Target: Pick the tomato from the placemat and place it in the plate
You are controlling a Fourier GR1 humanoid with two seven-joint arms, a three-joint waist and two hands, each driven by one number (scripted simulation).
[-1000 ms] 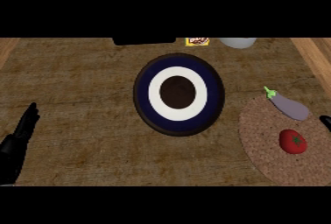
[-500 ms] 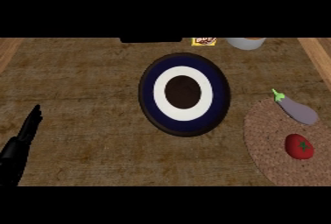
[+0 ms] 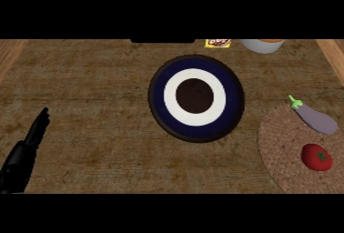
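Observation:
A red tomato (image 3: 316, 157) lies on the round woven placemat (image 3: 285, 154) at the right edge of the head view. Beside it on the mat, farther back, lies a purple eggplant (image 3: 314, 118) with a green stem. The plate (image 3: 196, 96), dark blue with a white ring and a dark brown centre, sits in the middle of the counter, left of the mat. My left hand (image 3: 27, 148) rests at the lower left edge with straight fingers pointing up, far from the tomato. The right hand does not show.
At the back edge stand a grey bowl (image 3: 263, 45), a small yellow packet (image 3: 218, 43) and a dark flat object (image 3: 163, 41). Wooden borders run along the counter's left and right sides.
The whole view has shifted: plate, mat and tomato now sit a little further right and lower. The dark shape at the right edge one second ago is gone.

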